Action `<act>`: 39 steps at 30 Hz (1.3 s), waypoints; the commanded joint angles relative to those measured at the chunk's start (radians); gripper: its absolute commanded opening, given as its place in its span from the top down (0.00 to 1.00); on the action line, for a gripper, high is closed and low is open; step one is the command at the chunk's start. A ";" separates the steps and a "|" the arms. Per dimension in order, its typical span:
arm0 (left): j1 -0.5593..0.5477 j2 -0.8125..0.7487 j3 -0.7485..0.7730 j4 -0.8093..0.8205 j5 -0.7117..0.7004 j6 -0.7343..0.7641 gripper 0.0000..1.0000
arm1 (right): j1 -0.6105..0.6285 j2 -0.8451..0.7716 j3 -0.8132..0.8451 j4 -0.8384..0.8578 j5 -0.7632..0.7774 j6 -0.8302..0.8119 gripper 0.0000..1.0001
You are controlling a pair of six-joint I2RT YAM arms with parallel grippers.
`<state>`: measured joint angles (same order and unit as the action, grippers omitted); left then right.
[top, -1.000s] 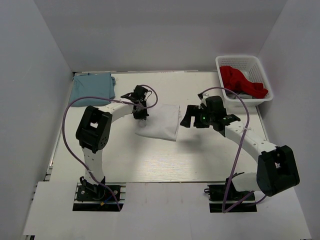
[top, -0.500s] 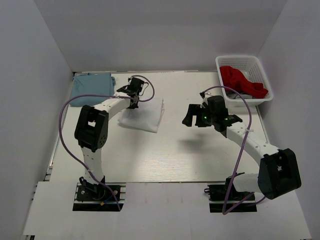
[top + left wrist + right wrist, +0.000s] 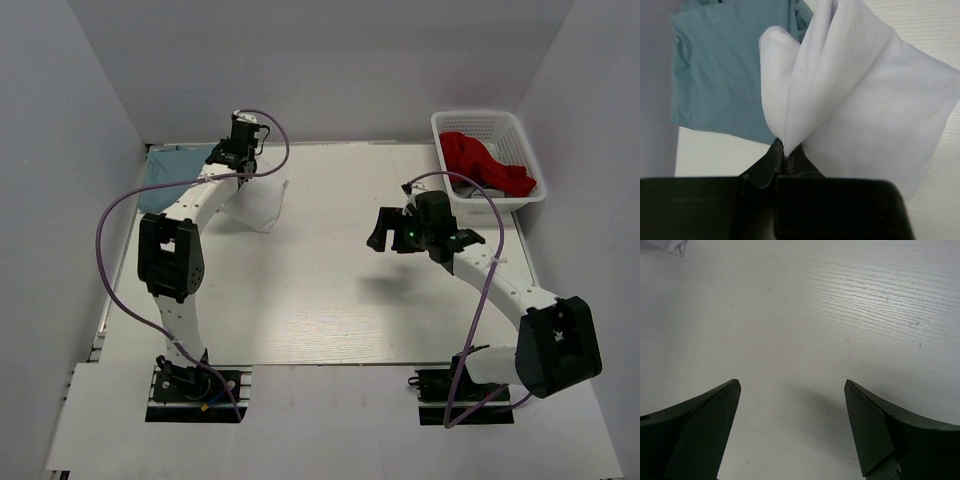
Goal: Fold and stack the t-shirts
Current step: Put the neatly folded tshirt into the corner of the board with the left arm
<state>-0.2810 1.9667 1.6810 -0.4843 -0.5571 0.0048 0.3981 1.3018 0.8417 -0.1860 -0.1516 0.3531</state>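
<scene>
White t-shirt [image 3: 262,200], folded, hangs from left tool [image 3: 240,163] just beside folded blue t-shirt [image 3: 172,178]; stacking not yet done. Left wrist: tool clamped on white fabric, partly over the blue t-shirt. Right wrist: right tool [image 3: 790,405] spread apart, empty, well apart from the blue t-shirt.

The jaws pinch together on a gathered fold of the white t-shirt [image 3: 865,110], which fans out beyond them and to their right. Beyond the jaws to the left, the light blue t-shirt [image 3: 720,75] lies on the bench [image 3: 710,152].
</scene>
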 commanded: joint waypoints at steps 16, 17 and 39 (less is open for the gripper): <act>0.164 0.029 0.293 0.015 0.052 0.123 1.00 | -0.010 0.126 0.112 0.026 -0.054 0.006 0.10; 0.173 0.029 0.305 0.003 0.052 0.113 1.00 | -0.007 0.129 0.115 0.026 -0.054 0.007 0.10; 0.351 0.239 0.424 0.026 0.039 0.104 1.00 | -0.010 0.215 0.203 0.003 -0.049 0.018 0.10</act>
<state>0.0383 2.1929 2.0468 -0.4778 -0.4881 0.1078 0.3927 1.4998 0.9932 -0.1856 -0.2070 0.3641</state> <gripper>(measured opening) 0.060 0.904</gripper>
